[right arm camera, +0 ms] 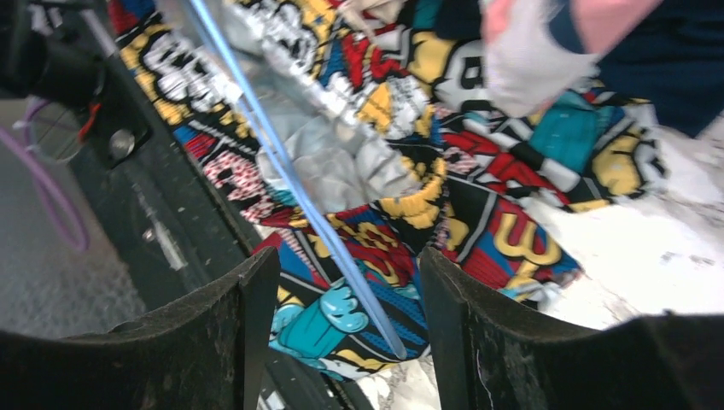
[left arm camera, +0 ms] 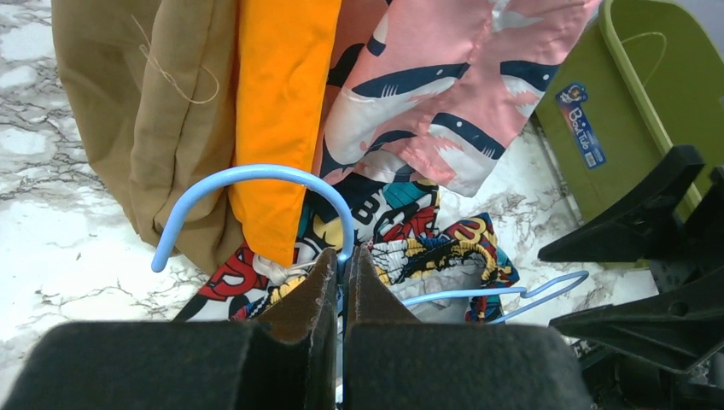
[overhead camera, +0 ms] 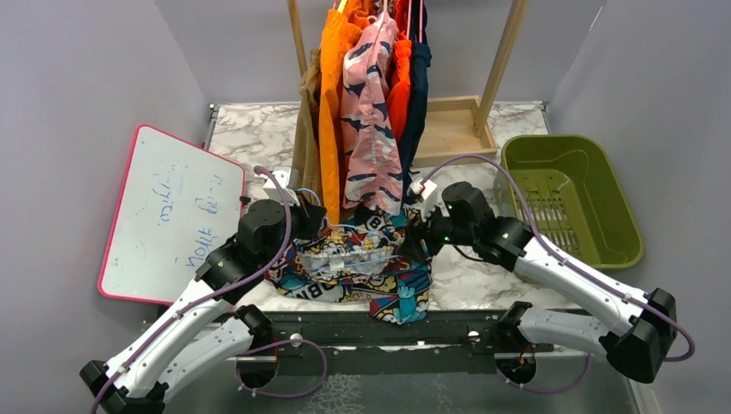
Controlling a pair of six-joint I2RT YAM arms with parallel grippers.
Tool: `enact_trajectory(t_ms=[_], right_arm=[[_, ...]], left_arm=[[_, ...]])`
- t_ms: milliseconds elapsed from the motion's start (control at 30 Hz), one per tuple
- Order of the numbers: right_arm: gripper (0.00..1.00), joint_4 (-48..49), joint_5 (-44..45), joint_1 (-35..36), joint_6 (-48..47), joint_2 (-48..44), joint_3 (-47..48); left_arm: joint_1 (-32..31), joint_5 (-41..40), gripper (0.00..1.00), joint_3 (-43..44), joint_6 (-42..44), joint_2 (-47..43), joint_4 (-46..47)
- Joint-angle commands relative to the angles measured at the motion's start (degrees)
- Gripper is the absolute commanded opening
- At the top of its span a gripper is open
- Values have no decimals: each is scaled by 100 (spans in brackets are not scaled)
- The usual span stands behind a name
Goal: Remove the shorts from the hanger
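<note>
While a blue hanger [left arm camera: 248,175] crosses them, comic-print shorts [overhead camera: 358,267] lie crumpled.

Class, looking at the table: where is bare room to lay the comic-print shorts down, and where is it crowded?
Free: marble between whiteboard and tan shorts; marble between comic-print shorts and green basket. Crowded: front centre, around left gripper, right gripper and hanger.

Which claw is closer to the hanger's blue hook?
Left. The left claw is shut on the hanger right below its blue hook; the right claw stands open around its far arm.
</note>
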Motion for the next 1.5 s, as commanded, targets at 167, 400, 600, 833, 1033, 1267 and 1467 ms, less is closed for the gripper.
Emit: enact_trajectory(t_ms=[167, 400, 600, 833, 1033, 1267, 1467], right_arm=[[58, 318, -1520, -13, -395, -26, -73], [9, 149, -1279, -12, -331, -43, -109], [1, 165, -1387, -17, -195, -186, -200], [20, 403, -1489, -17, -16, -348, -354], [40, 365, -2219, -16, -176, 154, -349], [11, 390, -2115, -17, -159, 309, -251], [1, 347, -1655, -15, 182, -228, -290]], left_arm=[[30, 78, 0, 113, 408, -139, 55], [25, 236, 0, 48, 284, -62, 135], [30, 293, 0, 77, 226, -36, 191], [30, 397, 0, 100, 151, -42, 275], [30, 357, 0, 78, 63, -15, 359], [30, 378, 0, 65, 65, -4, 360], [30, 236, 39, 65, 88, -101, 267]])
